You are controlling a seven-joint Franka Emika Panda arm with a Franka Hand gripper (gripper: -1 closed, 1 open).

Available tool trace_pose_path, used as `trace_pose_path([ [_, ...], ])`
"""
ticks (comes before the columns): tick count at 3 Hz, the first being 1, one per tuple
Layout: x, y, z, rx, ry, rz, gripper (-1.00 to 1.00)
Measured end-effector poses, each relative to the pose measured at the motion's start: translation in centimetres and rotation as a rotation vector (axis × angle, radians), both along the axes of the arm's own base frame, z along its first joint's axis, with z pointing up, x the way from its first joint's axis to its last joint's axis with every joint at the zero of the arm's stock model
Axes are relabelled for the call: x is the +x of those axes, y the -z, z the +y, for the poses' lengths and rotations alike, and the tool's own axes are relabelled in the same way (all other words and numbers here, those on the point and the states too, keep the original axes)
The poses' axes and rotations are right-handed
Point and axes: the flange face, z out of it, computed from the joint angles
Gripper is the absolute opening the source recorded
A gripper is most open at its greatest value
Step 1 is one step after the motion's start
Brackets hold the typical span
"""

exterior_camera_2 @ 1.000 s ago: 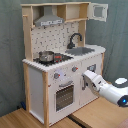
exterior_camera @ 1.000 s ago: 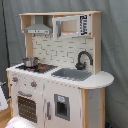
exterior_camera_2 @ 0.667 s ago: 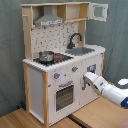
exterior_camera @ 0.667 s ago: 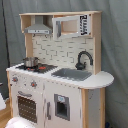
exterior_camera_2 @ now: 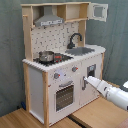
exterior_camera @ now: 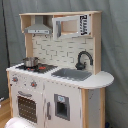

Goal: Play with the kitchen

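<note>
The kitchen [exterior_camera: 55, 75] [exterior_camera_2: 62, 60] stands upright on a wooden floor [exterior_camera_2: 95, 114] in front of a grey curtain [exterior_camera_2: 117, 35]. On the countertop, a small pot [exterior_camera_2: 46, 56] sits on the stove at one end; the sink [exterior_camera_2: 81, 50] with its black faucet [exterior_camera_2: 74, 39] occupies the other end. A grey hood [exterior_camera_2: 48, 20] hangs above the stove. Two red-centred knobs [exterior_camera_2: 56, 76] sit on the front panel above the oven door [exterior_camera_2: 65, 95].

In the second exterior view, the white arm [exterior_camera_2: 112, 92] enters from the lower right corner — its gripper [exterior_camera_2: 86, 78] is out in front of the lower cabinet door, beside the oven door. Whether the fingers are open or closed: cannot tell.

In the first exterior view, only a pale rounded shape — unidentifiable — shows at the bottom edge.
</note>
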Motion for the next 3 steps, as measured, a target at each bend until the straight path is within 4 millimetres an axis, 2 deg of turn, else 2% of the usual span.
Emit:
trace_pose_path([
  [1, -0.3, 0.1, 0.2, -0.103, 0.011, 0.009, 1.0],
  [2, 1.7, -0.7, -1.9, -0.179, 0.066, 0.023, 1.0],
  [3, 3.7, -0.9, -4.9, -0.181, 0.09, 0.039, 1.0],
])
